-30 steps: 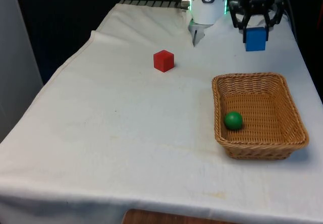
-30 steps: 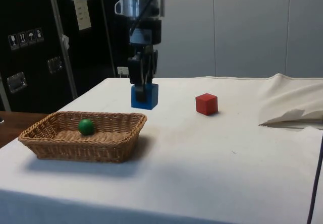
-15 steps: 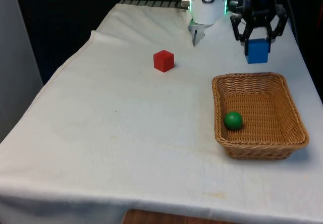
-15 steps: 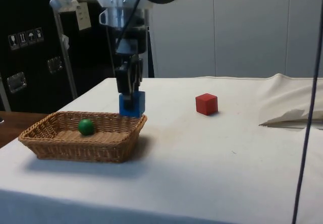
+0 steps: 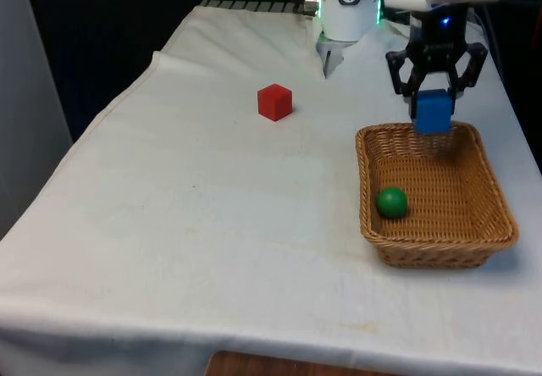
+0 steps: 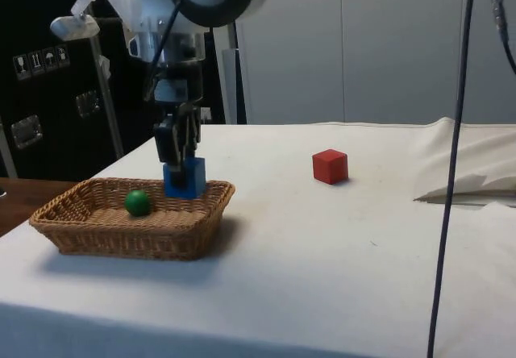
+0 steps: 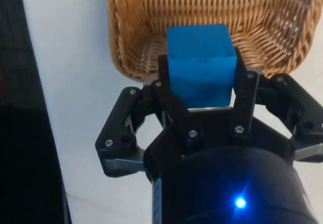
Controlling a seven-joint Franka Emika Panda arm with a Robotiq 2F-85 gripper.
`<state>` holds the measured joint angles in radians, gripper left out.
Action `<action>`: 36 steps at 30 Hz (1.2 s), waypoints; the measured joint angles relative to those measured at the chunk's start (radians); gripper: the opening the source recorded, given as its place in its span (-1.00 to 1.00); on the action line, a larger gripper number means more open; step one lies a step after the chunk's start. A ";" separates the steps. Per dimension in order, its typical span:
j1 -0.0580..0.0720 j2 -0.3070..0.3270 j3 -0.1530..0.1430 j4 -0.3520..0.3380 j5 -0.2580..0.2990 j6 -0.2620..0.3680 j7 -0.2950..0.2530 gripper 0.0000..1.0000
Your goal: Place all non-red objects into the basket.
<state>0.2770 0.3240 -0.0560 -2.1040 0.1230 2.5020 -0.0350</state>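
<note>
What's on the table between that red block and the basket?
Nothing: in the front view, bare white cloth runs from the red block to the basket. The side view agrees.

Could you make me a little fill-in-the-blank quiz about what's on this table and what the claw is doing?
1. The claw grips a cube coloured ____.
2. Inside the basket lies a green ____.
3. The red cube sits on the ____, outside the basket.
4. The held cube hangs above the basket's ____ rim, nearest the robot.

Missing words: blue; ball; table; far
</note>
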 measured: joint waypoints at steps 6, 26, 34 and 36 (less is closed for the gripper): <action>-0.002 0.022 -0.008 0.027 0.000 -0.009 0.003 -0.97; -0.002 0.175 -0.022 0.168 -0.017 -0.009 0.053 -0.97; 0.003 0.231 -0.020 0.213 -0.043 -0.007 0.092 -0.97; 0.004 0.242 -0.020 0.222 -0.044 -0.007 0.095 -0.97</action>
<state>0.2810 0.5660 -0.0760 -1.8820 0.0790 2.4950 0.0600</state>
